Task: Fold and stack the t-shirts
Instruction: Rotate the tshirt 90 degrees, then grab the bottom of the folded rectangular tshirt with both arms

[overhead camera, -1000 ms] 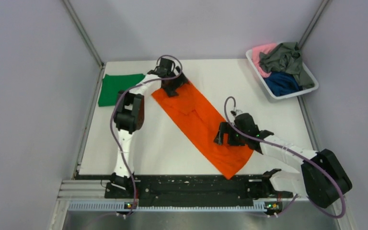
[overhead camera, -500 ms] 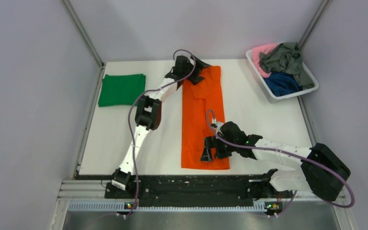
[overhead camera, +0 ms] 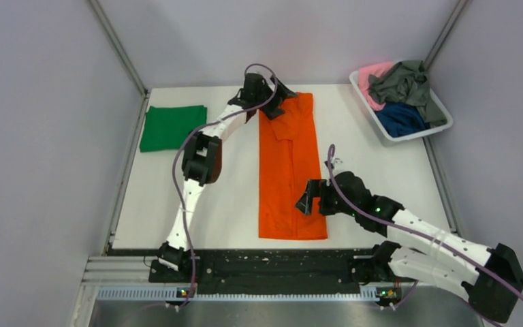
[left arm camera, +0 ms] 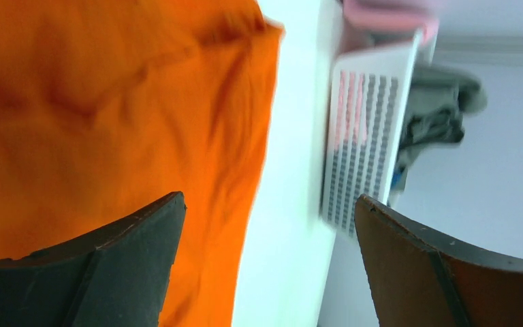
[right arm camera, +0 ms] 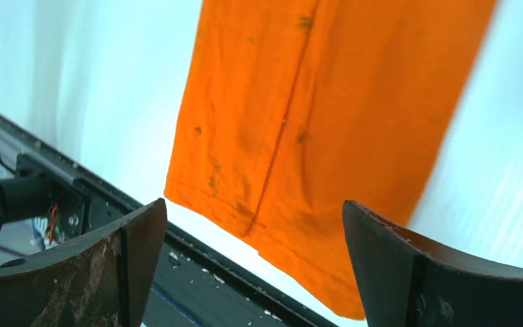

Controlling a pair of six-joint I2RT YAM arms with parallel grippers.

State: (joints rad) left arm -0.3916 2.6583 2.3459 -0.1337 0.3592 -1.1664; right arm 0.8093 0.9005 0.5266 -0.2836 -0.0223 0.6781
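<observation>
The orange t-shirt (overhead camera: pixel 290 170) lies as a long folded strip down the middle of the table. It also shows in the left wrist view (left arm camera: pixel 109 109) and the right wrist view (right arm camera: pixel 313 116). My left gripper (overhead camera: pixel 280 103) is open and empty above the strip's far end. My right gripper (overhead camera: pixel 311 202) is open and empty above the strip's near right edge. A folded green t-shirt (overhead camera: pixel 173 127) lies flat at the far left. Pink (overhead camera: pixel 372 75), grey-green (overhead camera: pixel 402 82) and navy blue (overhead camera: pixel 400 117) t-shirts are bunched in the white basket (overhead camera: pixel 419 133).
The basket stands at the far right corner and shows in the left wrist view (left arm camera: pixel 364 143). The black rail (overhead camera: pixel 265 264) runs along the table's near edge and shows in the right wrist view (right arm camera: pixel 197 286). Grey walls enclose the table.
The orange strip swung from a diagonal to straight along the table. My right gripper then rose. My left gripper rose at the far end.
</observation>
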